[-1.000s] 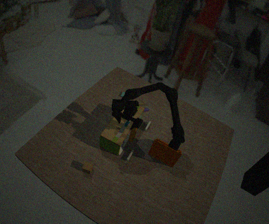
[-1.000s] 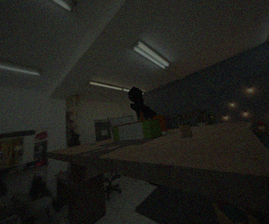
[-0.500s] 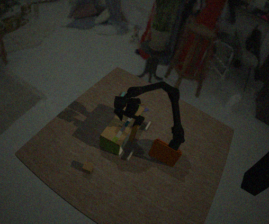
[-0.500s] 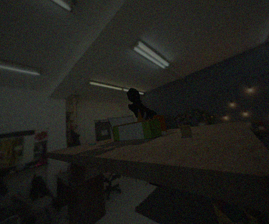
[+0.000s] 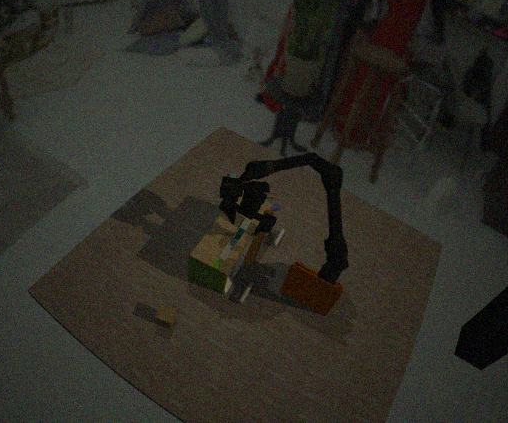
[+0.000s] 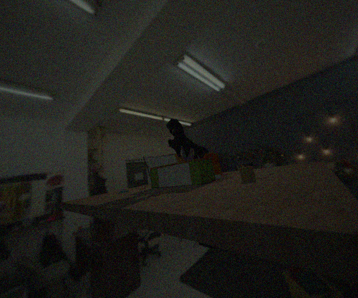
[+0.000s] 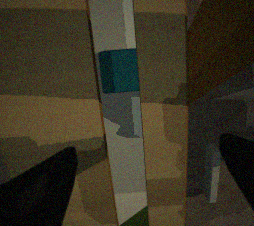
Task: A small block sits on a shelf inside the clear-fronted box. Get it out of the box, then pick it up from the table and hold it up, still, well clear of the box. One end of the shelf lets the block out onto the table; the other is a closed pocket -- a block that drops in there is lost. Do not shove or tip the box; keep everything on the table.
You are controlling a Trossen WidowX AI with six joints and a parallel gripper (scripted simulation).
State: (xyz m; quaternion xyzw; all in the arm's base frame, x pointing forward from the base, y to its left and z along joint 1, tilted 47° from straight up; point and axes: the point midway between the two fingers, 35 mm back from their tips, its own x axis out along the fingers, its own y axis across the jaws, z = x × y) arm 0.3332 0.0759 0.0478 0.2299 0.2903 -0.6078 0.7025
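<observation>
Wrist view: the gripper [image 7: 145, 185] hangs wide open and empty above the box [image 5: 219, 256], its dark fingers flanking a pale slot where the small teal block [image 7: 118, 70] sits on the shelf; an orange base [image 5: 311, 288] stands beside the box on the table [image 5: 272, 371]

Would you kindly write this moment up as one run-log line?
stage: reaching for block | gripper: jaws open, empty, above box | teal block: on shelf inside box | box: upright on table
</observation>
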